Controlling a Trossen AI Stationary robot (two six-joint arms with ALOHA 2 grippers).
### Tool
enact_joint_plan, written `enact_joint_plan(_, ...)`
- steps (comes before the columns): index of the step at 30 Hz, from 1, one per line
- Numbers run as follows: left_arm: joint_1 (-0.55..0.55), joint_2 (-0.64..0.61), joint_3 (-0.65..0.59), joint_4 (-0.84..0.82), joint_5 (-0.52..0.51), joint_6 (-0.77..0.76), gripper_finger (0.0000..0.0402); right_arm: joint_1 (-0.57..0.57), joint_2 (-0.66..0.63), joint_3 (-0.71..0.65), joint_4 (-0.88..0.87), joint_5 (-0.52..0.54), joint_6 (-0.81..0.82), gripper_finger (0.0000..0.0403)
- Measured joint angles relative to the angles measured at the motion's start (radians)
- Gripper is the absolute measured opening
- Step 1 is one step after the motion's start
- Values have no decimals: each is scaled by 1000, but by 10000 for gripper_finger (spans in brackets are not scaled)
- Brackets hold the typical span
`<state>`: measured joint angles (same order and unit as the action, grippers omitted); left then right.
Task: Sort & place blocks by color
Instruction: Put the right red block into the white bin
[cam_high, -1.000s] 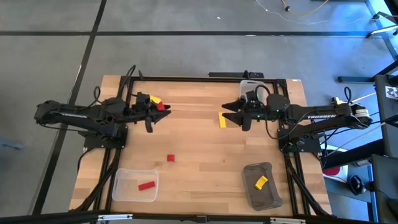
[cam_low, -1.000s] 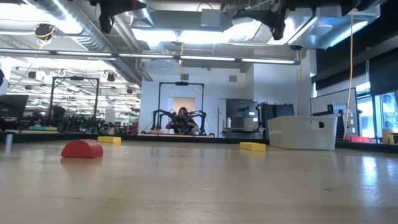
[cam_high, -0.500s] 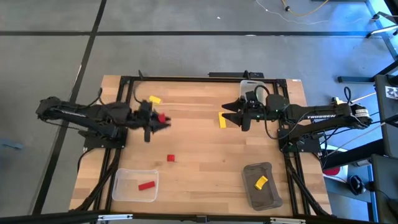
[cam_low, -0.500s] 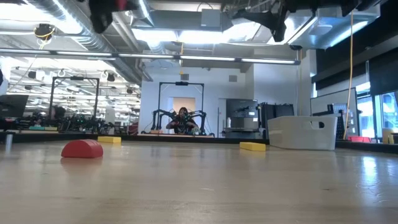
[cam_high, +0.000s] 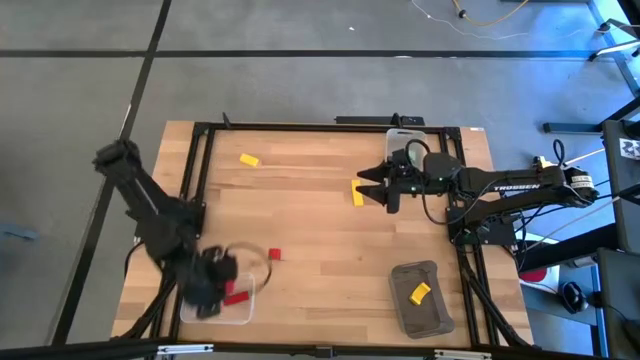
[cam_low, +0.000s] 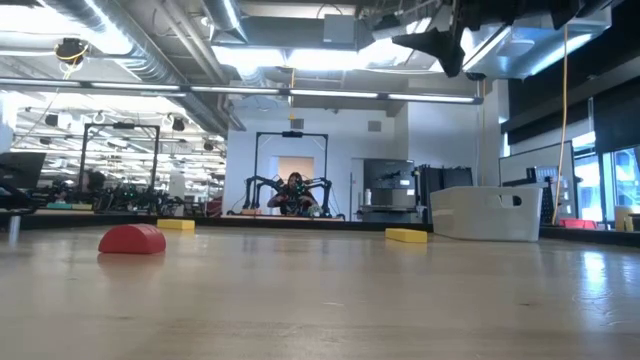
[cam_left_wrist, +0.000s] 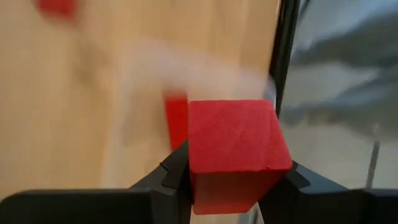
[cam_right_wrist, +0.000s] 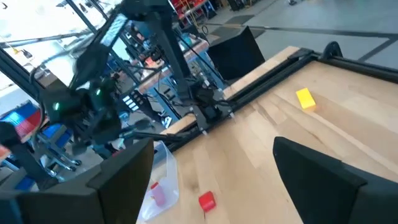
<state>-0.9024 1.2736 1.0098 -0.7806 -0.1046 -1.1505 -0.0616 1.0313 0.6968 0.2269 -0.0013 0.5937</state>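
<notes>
Over clear bin, near-left corner: left gripper (cam_high: 212, 284) arrives with red cube (cam_left_wrist: 236, 149) clamped between its fingers.

Left arm has swung from the table's far-left area, where it hung half a second back, down to the clear bin (cam_high: 190, 312); red bar (cam_high: 238, 298) lies inside, beside the gripper. Cube not released yet; judged next step is the drop. Loose red block (cam_high: 275, 255) sits on the wood just beyond the bin. Yellow block (cam_high: 249, 160) at far left now uncovered, unmoved. Right gripper (cam_high: 372, 186) waits, fingers spread, beside yellow bar (cam_high: 357, 193), unchanged. Grey bin (cam_high: 440, 315) holds one yellow piece (cam_high: 420, 292).
</notes>
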Motion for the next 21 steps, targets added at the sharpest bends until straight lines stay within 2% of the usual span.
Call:
enact_joint_plan(3,-97,96,0,-22,26,-101,118,0,0,0,-19,0,0,330)
enact_joint_plan(6,-136,173,0,-56,18,-149,118,0,0,0,-21,0,0,330)
enact_joint_plan(11,-134,261,0,-68,25,-97,118,0,0,0,-21,0,1,330)
enact_joint_plan(16,-106,294,0,-76,37,-85,119,0,0,0,-20,0,4,330)
enact_joint_plan(21,-106,289,0,-102,30,-85,166,0,0,0,-20,0,5,330)
